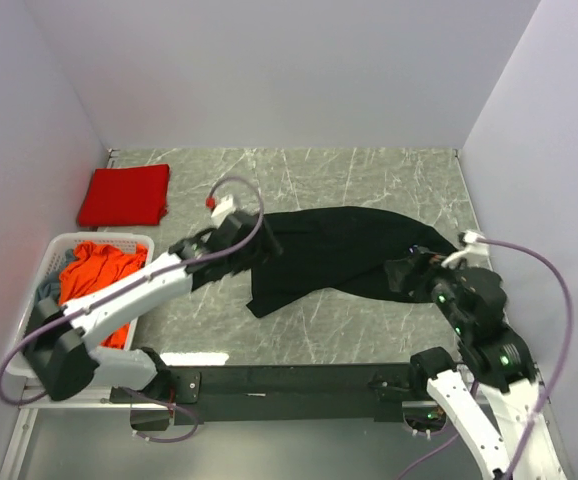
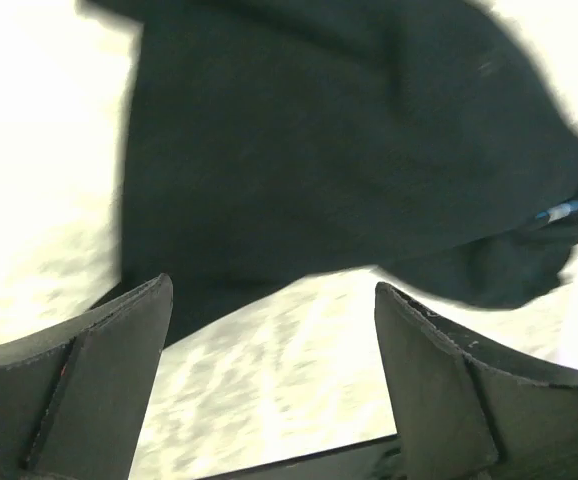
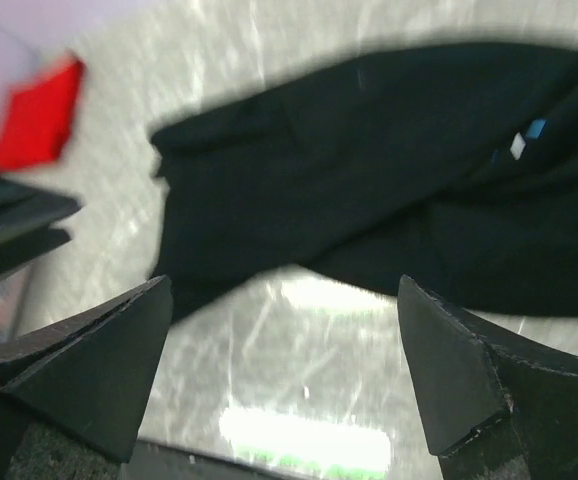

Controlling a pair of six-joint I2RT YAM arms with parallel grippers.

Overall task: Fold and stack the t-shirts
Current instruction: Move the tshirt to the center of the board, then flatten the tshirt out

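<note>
Four t-shirts [image 1: 339,250], one white basket [image 1: 99,238], two robot arms [image 1: 119,295].

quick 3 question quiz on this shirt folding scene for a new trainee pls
1. True or false: the black t-shirt lies on the table, outside the white basket.
2. Where is the folded red t-shirt? A: far left corner of the table. B: in the basket. C: under the black t-shirt.
3. Which gripper holds cloth?
Key: 1 true. 2 A. 3 neither: the left gripper and the right gripper are both open.
</note>
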